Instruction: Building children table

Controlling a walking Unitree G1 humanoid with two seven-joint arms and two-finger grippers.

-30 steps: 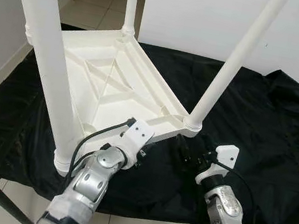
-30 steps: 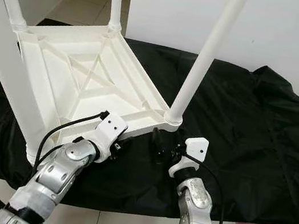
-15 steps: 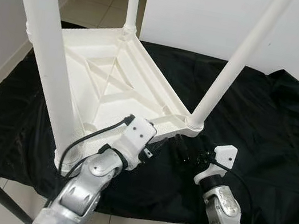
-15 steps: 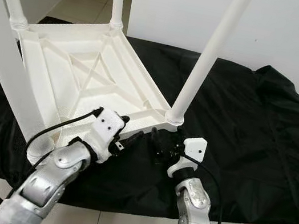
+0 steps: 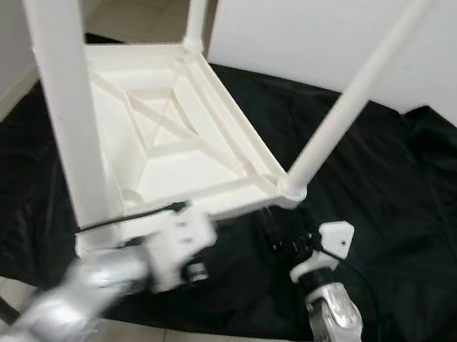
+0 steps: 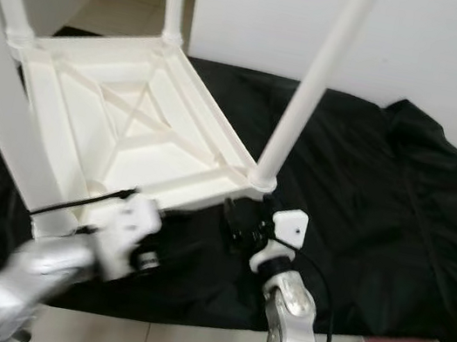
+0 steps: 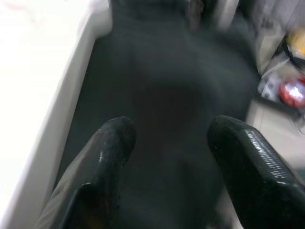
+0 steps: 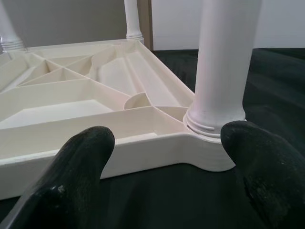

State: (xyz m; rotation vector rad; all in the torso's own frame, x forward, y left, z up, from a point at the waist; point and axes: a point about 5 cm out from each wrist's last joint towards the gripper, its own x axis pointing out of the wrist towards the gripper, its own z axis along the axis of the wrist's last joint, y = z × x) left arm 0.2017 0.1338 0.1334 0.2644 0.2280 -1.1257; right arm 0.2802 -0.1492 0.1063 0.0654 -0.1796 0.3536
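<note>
Bright, even daylight-ish room light in both head views, with the white table [image 5: 172, 139] close to blown out against the matte black cloth [image 5: 402, 193] and only soft shadows under its rim. Heavy motion smear on the left arm [image 5: 94, 280] low in the head views, and same story in the left wrist view, background all mushy and table edge blown out, but with fairly sharp fingers [image 7: 107, 157]. Much crisper and well lit in the right wrist view, apart from soft, out-of-focus near fingertips [image 8: 81, 162].
</note>
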